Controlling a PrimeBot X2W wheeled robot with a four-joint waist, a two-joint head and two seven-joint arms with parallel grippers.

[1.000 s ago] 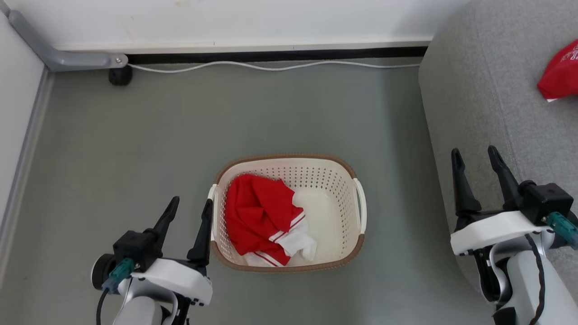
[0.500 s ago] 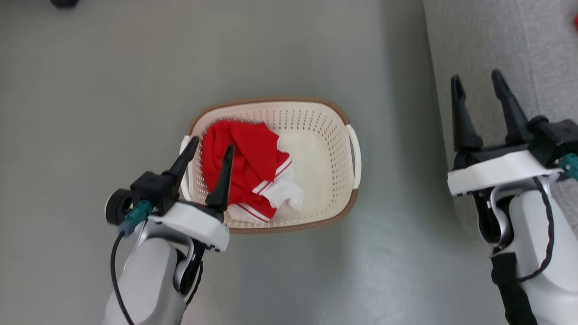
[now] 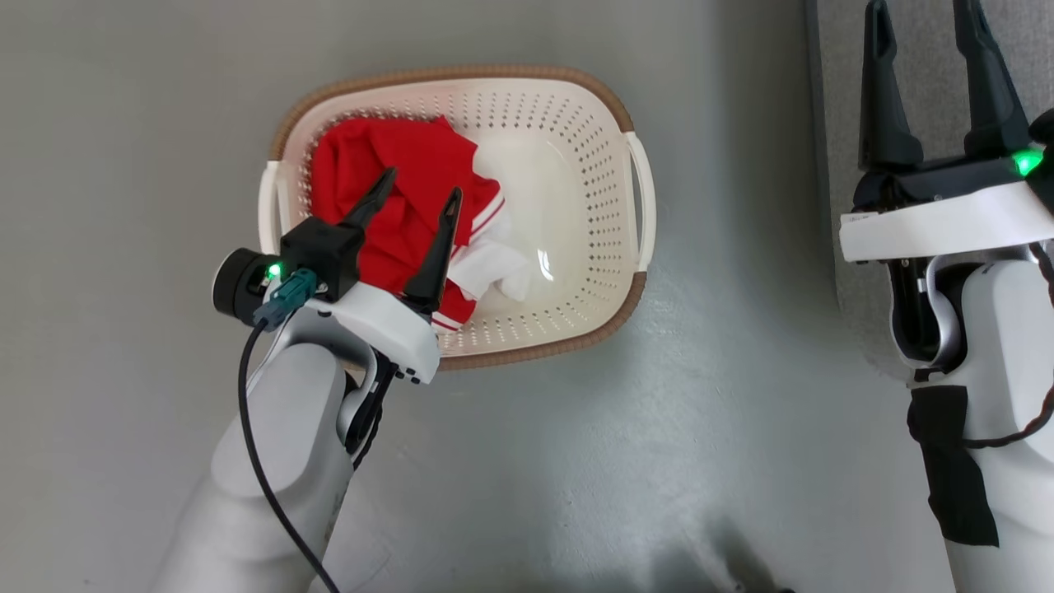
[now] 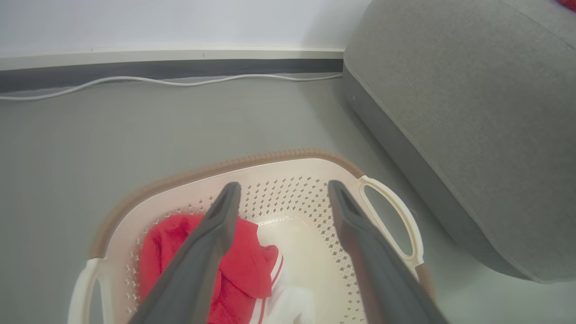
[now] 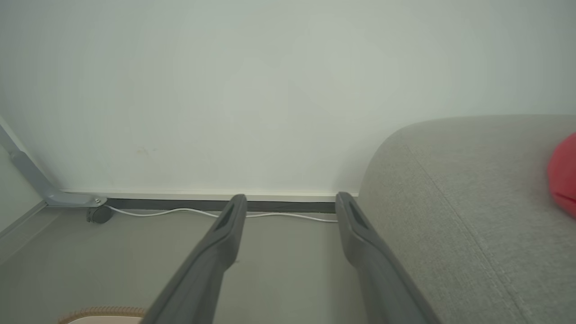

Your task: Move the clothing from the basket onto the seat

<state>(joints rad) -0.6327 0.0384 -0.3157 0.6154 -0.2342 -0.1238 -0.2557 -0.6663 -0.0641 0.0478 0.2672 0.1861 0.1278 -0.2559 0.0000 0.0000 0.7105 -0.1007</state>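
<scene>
The cream perforated basket [image 3: 585,148] with a brown rim stands on the grey floor. The red clothing [image 3: 387,152] with white trim lies bunched in its left half. My left gripper [image 3: 420,185] hangs open over that fabric with nothing between its fingers. In the left wrist view the gripper [image 4: 283,185] points into the basket [image 4: 252,159], one finger crossing the clothing [image 4: 240,263]. My right gripper [image 3: 921,10] stands open and empty at the upper right, above the edge of the grey seat [image 3: 836,165]. The right wrist view has the gripper [image 5: 291,197] aimed at the wall, the seat [image 5: 450,202] on its right.
A red fabric item [image 5: 562,175] lies on the seat. A white cable [image 4: 157,81] runs along the baseboard, and a grey bracket [image 5: 27,171] with a black foot stands in the left corner. The seat's side [image 4: 405,148] is close to the basket's right handle.
The head camera has tilted down, so the basket sits higher and larger in view. My left gripper has moved from beside the basket to over the red clothing. Both grippers stayed open.
</scene>
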